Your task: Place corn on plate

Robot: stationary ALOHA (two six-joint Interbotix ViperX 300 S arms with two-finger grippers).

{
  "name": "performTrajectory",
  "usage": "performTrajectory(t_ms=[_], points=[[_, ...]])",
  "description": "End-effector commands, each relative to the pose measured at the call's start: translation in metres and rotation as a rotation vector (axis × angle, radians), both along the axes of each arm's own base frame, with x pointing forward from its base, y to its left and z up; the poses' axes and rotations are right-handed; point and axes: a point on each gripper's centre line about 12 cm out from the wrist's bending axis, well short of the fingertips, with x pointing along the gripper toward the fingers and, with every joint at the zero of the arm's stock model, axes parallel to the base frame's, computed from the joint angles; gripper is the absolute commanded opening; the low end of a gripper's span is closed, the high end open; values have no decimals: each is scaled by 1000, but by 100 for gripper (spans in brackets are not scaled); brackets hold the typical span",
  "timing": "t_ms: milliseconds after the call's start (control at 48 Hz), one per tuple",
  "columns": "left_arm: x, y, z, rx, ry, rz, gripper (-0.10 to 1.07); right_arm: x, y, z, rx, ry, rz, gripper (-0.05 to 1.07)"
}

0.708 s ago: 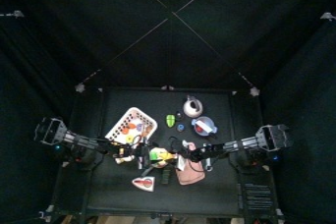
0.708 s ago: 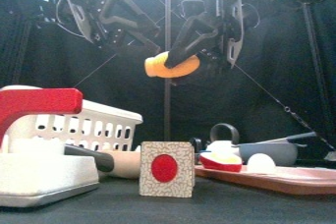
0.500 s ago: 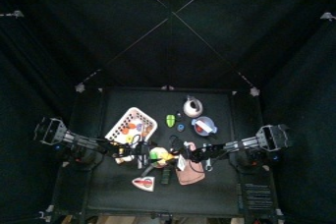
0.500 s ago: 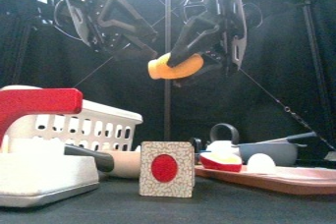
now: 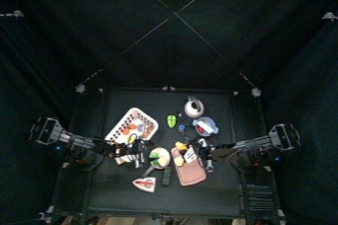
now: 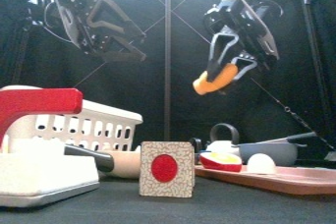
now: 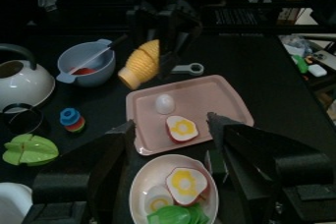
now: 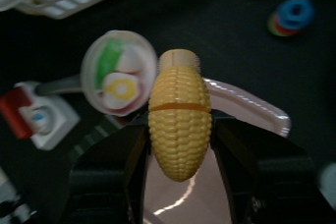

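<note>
Above the pink board (image 7: 184, 110), right end effector (image 6: 226, 69) clamped on corn (image 6: 217, 78), left end effector (image 7: 178, 164) apart.

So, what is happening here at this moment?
The right gripper holds a corn cob in the air above the pink tray. The white frying pan, which already carries some toy food, lies next to the tray, under the left gripper, whose jaws stand open and empty. The corn is not yet on the plate.
</note>
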Motion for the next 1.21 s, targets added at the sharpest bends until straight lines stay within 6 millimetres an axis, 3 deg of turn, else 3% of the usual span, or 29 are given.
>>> performTrajectory(t_ms=[0,292,667,979,1188], points=[[1,1,8,-6,-28,7,94,-1,8,13,17,-32,-39,59],[1,1,7,-9,-26,11,94,-18,36,11,-56,-181,-204,59],[1,1,7,-9,-26,11,94,-31,89,-35,-36,-299,-405,60],[0,1,6,-16,-17,13,94,-1,134,-85,-60,-281,-597,60],[0,1,6,-15,-18,10,94,10,150,-105,-113,-235,-713,60]])
